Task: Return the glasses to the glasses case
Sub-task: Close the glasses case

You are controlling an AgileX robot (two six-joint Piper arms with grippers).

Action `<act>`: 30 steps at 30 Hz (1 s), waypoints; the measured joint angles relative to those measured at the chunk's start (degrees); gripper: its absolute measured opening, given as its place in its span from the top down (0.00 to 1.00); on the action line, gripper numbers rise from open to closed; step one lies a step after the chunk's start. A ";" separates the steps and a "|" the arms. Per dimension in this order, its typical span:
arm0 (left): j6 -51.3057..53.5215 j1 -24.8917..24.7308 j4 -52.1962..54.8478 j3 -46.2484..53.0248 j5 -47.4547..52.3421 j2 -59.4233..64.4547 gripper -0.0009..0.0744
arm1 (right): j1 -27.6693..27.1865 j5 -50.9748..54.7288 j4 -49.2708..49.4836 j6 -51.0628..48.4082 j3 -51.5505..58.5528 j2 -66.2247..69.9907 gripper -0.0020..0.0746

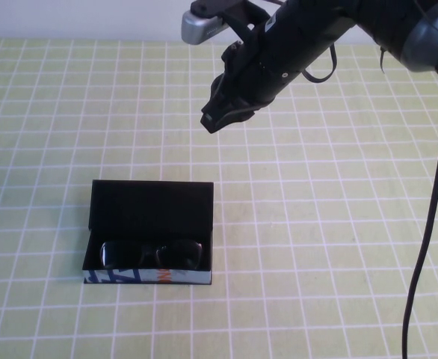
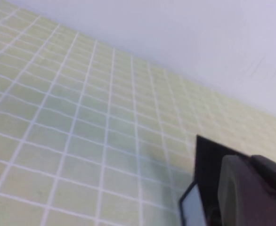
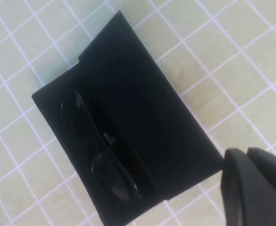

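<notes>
Glasses (image 1: 153,255) lie inside open glasses case (image 1: 149,233), so right gripper (image 1: 220,114) hangs empty above, claw apparently pressed together; left gripper (image 2: 251,193) moving out of view, shut on nothing.

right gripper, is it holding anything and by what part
Nothing. The right gripper hangs empty above the table; the glasses lie in the open case. The left gripper is out of view.
</notes>
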 joint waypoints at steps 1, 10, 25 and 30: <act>-0.55 0.00 -1.03 0.00 -0.41 0.00 0.99 | 0.00 0.00 0.12 0.14 0.00 0.00 0.99; -1.20 -1.68 -9.34 -7.35 8.58 6.06 0.99 | 0.00 0.04 0.24 4.38 0.00 0.00 0.99; 33.33 -6.68 -22.61 -27.49 32.10 54.88 0.99 | -0.37 0.04 -0.55 8.17 0.00 1.31 0.99; 52.21 -6.68 -40.23 -28.52 27.67 67.45 0.99 | -2.43 0.04 -0.22 10.53 0.00 1.91 0.99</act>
